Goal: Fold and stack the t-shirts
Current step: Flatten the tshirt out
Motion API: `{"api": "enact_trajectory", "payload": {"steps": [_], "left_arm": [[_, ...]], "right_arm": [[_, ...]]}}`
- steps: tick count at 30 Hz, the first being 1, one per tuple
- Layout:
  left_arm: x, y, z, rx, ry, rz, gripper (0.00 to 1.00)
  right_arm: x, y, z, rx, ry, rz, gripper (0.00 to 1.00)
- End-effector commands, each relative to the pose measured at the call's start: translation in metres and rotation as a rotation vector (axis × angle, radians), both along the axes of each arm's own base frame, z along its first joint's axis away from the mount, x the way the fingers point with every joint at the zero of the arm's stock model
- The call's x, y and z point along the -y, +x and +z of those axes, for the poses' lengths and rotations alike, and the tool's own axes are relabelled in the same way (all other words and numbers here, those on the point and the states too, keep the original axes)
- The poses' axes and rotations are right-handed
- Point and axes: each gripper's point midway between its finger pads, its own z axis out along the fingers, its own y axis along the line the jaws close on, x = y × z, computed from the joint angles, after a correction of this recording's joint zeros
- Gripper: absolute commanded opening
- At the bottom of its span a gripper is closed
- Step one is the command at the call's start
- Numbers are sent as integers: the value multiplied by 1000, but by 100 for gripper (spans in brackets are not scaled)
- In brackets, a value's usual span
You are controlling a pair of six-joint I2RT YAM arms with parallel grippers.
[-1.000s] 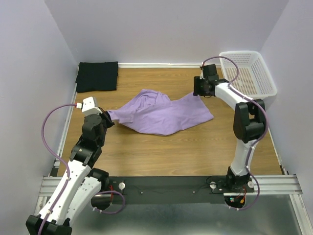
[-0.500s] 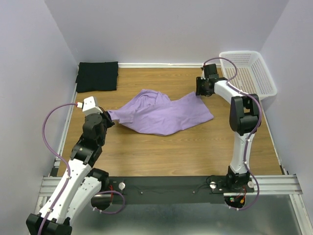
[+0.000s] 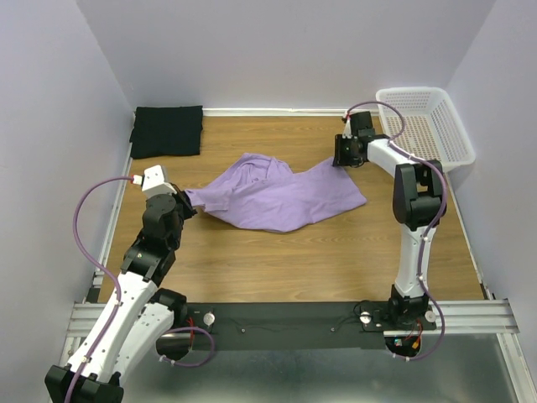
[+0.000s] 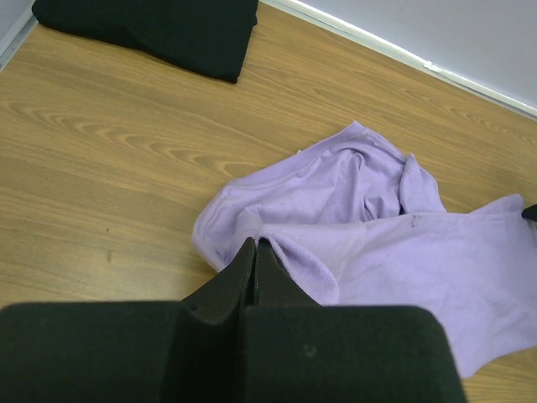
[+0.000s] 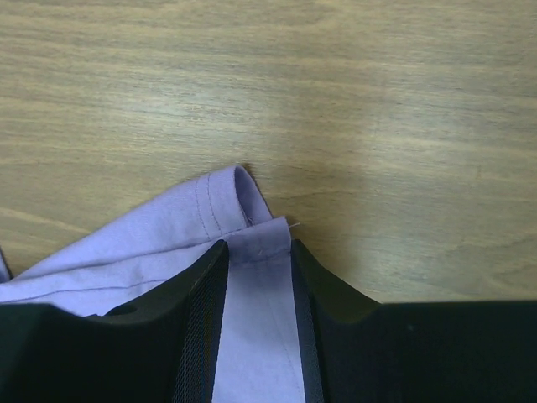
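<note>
Wooden table: limp, light lavender t-shirt, best held at corners; left gripper clamps 9 o'clock corner, right gripper parted around 2 o'clock hem.

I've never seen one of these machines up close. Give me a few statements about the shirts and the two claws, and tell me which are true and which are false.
1. The lavender shirt is neatly folded. False: it lies crumpled in the middle of the table.
2. The black shirt lies folded in the far left corner. True.
3. The left gripper is shut on an edge of the lavender shirt. True.
4. The black shirt sits in the white basket. False: the basket stands at the far right with no shirt in it.
5. The right gripper hangs well clear of the lavender shirt. False: its open fingers straddle the shirt's hem.
</note>
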Motion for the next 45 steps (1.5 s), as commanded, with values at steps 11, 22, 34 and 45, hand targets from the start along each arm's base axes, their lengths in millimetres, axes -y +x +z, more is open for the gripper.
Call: {"api": "enact_trajectory", "payload": {"steps": [11, 22, 34, 45], "left_arm": [[-3, 2, 4, 19, -3, 17, 0], [-3, 2, 6, 26, -4, 17, 0], [-2, 1, 8, 37, -11, 11, 0], [-3, -2, 13, 56, -20, 14, 0]], "right_arm": [[9, -15, -48, -91, -44, -8, 41], [7, -2, 10, 25, -25, -11, 8], [9, -39, 80, 109, 50, -76, 9], [2, -96, 67, 17, 148, -93, 0]]}}
